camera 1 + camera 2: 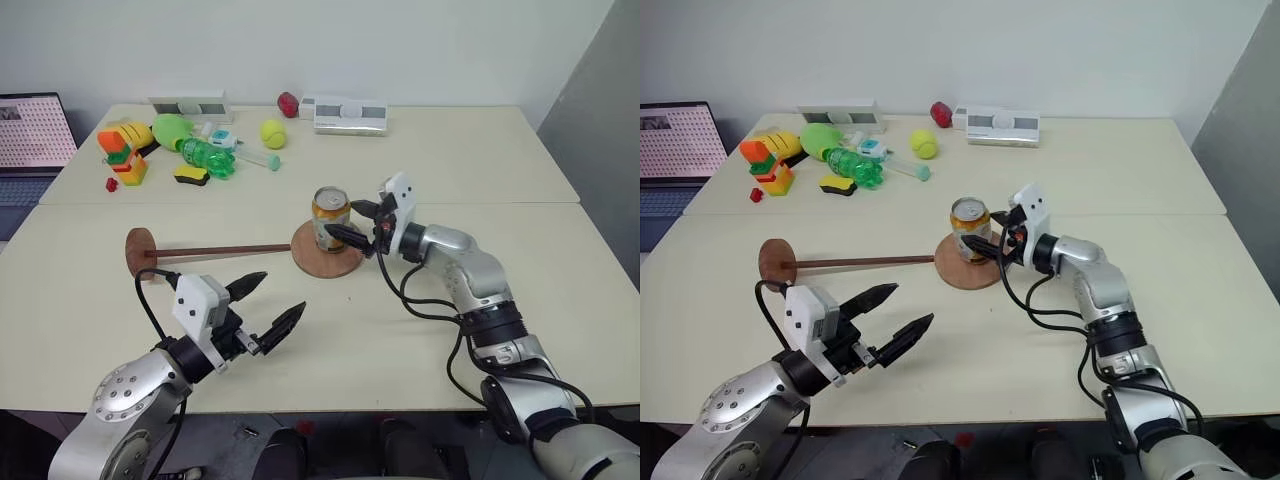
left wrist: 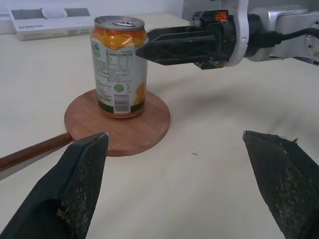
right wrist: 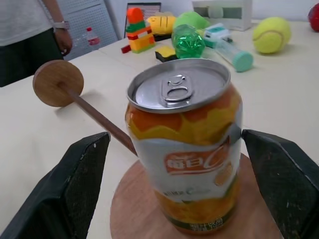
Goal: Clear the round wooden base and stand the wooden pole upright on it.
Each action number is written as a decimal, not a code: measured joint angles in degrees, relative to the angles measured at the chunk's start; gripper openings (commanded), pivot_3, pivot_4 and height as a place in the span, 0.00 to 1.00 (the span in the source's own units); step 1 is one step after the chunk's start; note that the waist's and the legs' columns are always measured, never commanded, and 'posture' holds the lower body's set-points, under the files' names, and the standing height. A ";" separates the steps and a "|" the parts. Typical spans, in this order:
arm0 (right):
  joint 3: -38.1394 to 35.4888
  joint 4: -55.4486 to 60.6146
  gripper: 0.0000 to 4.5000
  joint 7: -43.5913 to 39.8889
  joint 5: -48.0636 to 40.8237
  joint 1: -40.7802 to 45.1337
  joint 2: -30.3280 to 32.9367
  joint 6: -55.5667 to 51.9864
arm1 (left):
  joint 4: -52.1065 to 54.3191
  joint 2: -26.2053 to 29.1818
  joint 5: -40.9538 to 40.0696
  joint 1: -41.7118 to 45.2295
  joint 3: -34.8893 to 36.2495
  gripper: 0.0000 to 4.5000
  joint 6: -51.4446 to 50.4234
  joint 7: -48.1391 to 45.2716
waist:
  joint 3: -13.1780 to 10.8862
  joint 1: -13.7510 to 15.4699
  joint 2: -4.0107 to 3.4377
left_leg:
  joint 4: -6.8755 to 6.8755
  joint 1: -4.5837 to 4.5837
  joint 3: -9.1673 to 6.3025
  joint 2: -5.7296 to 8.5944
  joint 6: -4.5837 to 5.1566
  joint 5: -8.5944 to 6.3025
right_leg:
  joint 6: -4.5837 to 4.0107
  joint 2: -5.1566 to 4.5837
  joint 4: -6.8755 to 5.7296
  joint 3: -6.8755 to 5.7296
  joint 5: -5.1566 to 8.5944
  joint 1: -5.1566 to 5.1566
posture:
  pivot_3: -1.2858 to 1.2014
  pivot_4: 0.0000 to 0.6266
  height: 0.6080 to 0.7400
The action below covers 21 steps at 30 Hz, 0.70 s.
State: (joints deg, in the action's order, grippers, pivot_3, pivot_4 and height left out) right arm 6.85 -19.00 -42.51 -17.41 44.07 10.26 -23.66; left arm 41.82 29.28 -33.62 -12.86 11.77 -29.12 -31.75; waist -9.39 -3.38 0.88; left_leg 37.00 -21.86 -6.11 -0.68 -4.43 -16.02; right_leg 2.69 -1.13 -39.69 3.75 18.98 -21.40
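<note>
1. My right claw (image 1: 352,222) reaches level across the pale desk (image 1: 560,250), fingers spread either side of the orange drink can (image 1: 331,220), not clamped.
2. The can stands upright on the flat round reddish wooden base (image 1: 326,257).
3. The thin dark wooden pole (image 1: 215,250) lies flat, its tip just beside the base.
4. My left claw (image 1: 272,305) hovers wide apart, empty.

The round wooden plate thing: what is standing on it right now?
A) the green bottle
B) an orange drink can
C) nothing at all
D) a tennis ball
B: an orange drink can stands upright on the round wooden base, with the right gripper open around it, one finger on each side.
</note>
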 measured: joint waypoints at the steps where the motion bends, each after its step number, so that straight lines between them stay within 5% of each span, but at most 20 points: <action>1: 0.07 -0.69 0.99 -0.17 0.29 0.35 -0.46 0.57 | 0.00 0.00 -0.08 0.04 0.11 1.00 0.00 0.14 | 0.00 -0.01 0.00 | 0.00 0.00 0.00 0.00 0.00 0.00 | 0.00 0.00 0.00 0.01 0.00 -0.01 | 0.52 0.24 1.00; 11: 0.28 -10.48 0.99 -0.88 3.32 5.12 -4.57 8.36 | -0.03 -0.15 0.70 0.23 -0.05 1.00 0.76 2.31 | -0.01 -0.06 -0.02 | -0.01 0.00 0.02 0.00 0.00 0.00 | 0.00 0.00 -0.01 0.02 0.00 -0.02 | 0.52 0.24 1.00; 16: 0.70 -14.95 0.78 -0.91 5.38 6.34 -5.13 12.21 | -0.04 -0.53 1.01 0.24 -0.19 1.00 0.84 3.08 | -0.02 -0.05 -0.03 | -0.01 -0.01 0.01 0.00 0.00 0.00 | 0.00 0.00 -0.02 0.01 0.00 -0.04 | 0.52 0.24 1.00; 21: 0.63 -15.77 0.78 -1.17 5.42 6.51 -5.18 13.22 | -0.04 -0.80 1.05 0.29 -0.34 1.00 0.84 3.71 | -0.02 -0.05 -0.03 | -0.01 -0.01 0.02 0.00 0.00 0.00 | 0.00 0.00 -0.02 0.02 0.00 -0.04 | 0.52 0.24 1.00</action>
State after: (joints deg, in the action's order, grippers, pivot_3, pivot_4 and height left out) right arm 7.47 -34.78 -43.68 -11.99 50.59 5.08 -10.45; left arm 41.78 28.49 -32.57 -12.58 11.43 -28.29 -28.03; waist -9.41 -3.43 0.85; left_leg 36.99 -21.87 -6.09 -0.68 -4.43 -16.02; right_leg 2.68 -1.13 -39.71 3.77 18.98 -21.44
